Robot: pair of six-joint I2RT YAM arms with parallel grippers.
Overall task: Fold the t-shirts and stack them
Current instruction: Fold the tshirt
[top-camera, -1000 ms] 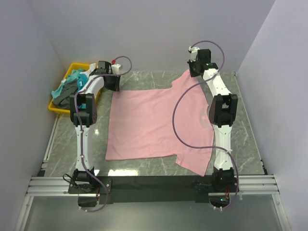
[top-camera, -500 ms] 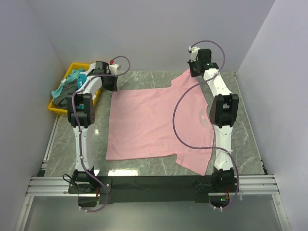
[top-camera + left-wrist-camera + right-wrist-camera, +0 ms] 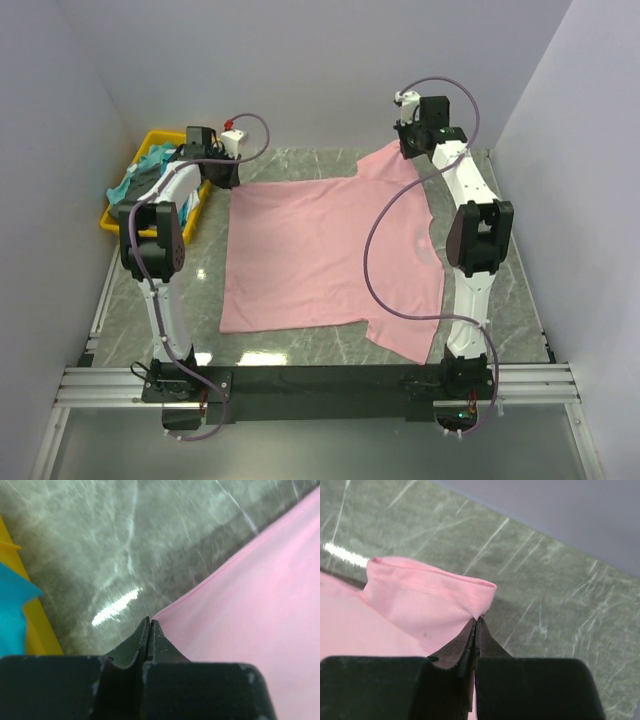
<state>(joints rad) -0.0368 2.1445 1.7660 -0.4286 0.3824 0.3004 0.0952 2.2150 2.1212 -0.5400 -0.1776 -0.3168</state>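
Shirts (image 3: 128, 190) fill the yellow bin (image 3: 158, 137) far left, the left arm elbows leftward and reaches far, left gripper (image 3: 149, 623) clenched on the far-left corner of the pink t-shirt (image 3: 320, 250) lying flat mid-table, while the outstretched right arm's right gripper (image 3: 477, 620) pinches its lifted far sleeve.

T-shirt (image 3: 320, 255) flat on table (image 3: 203, 290), bin (image 3: 112, 224) of shirts (image 3: 140, 185) at far left.

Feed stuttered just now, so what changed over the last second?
The left gripper closed on the far-left corner of the pink t-shirt, and its arm swung outward to the left. The right gripper shifted slightly right, still shut on the far sleeve. The shirt's near edge and the yellow bin stayed put.
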